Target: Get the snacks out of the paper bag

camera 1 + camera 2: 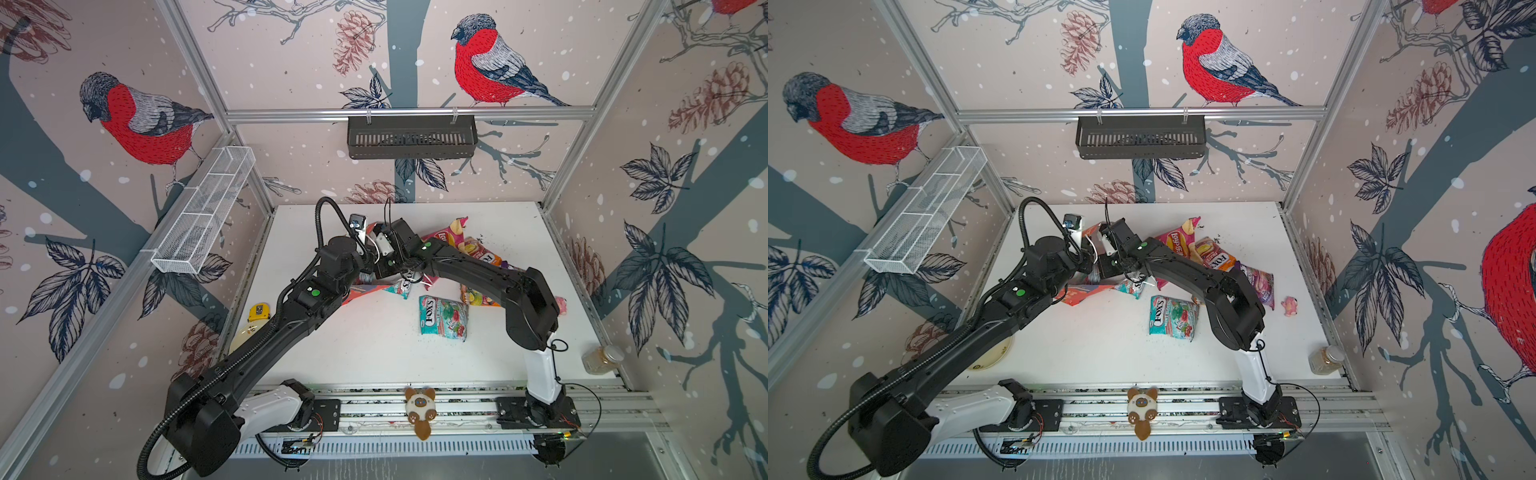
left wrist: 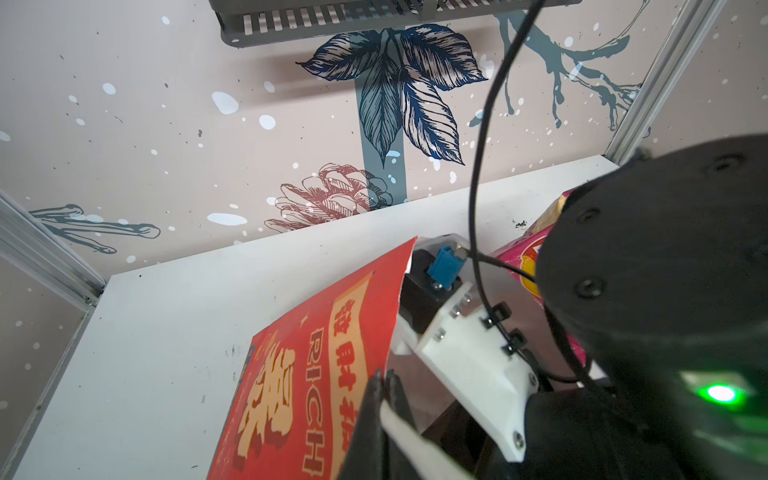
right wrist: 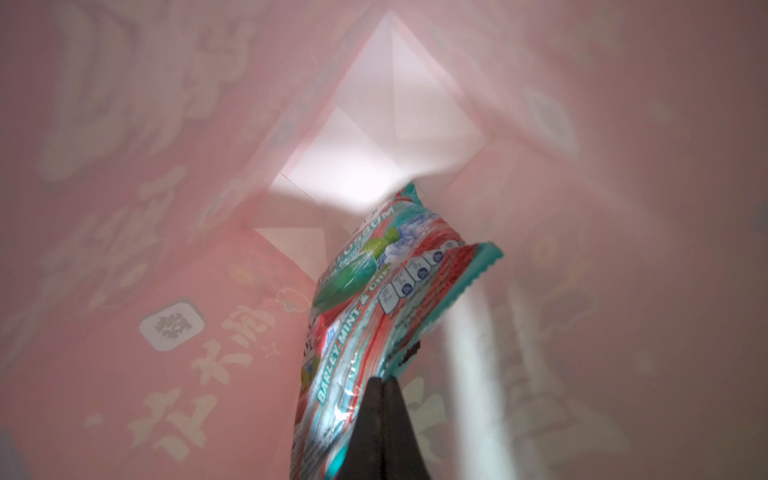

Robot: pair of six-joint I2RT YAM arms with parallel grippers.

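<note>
Red paper bag (image 1: 362, 293) lies toppled toward 12 o'clock on the table (image 1: 365, 357) in both top views, a teal FOX'S packet (image 1: 442, 318) apart at its 4 o'clock amid bare table. Left wrist: left tool (image 2: 382, 376) pinches the bag's edge. Right wrist: right tool (image 3: 384, 384), inside the bag, clamps a barley-mint packet (image 3: 374, 299).

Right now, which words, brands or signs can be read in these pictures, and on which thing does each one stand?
"FOX'S": teal candy packet lying on the table.
"FOX'S": orange candy packet.
"Lay's": pink chip bag.
"RICH", beside gold Chinese characters: red paper bag.
"BARLEY MINT &", then cut off: teal mint packet inside that bag.
Too small to read: purple packet, yellow tape measure.
</note>
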